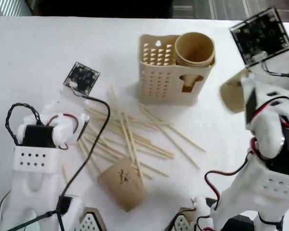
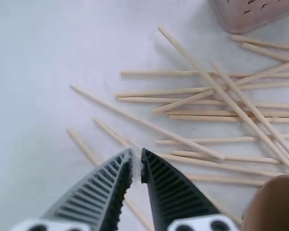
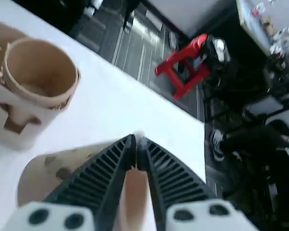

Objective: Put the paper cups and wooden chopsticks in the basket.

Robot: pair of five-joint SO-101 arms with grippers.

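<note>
I see the basket point(image 1: 159, 82) standing on the white counter point(image 1: 38, 48). It is beige plastic and boxy, and its walls are punched with rows of small holes. Nested cups point(image 1: 195, 48) of plain brown paper sit upright in one end of it. The chopsticks point(image 1: 130, 139) are thin pale wooden sticks lying criss-crossed in a loose heap in front of the basket. A fallen cup point(image 1: 121, 182) lies on its side at the near edge of the heap, and I can't read its dark print. My left hand point(image 2: 137, 161) has ribbed fingers pressed together on nothing, above the sticks. My right hand point(image 3: 136, 142) is pinched on the wall of a third cup point(image 3: 38, 178), beside the basket.
</note>
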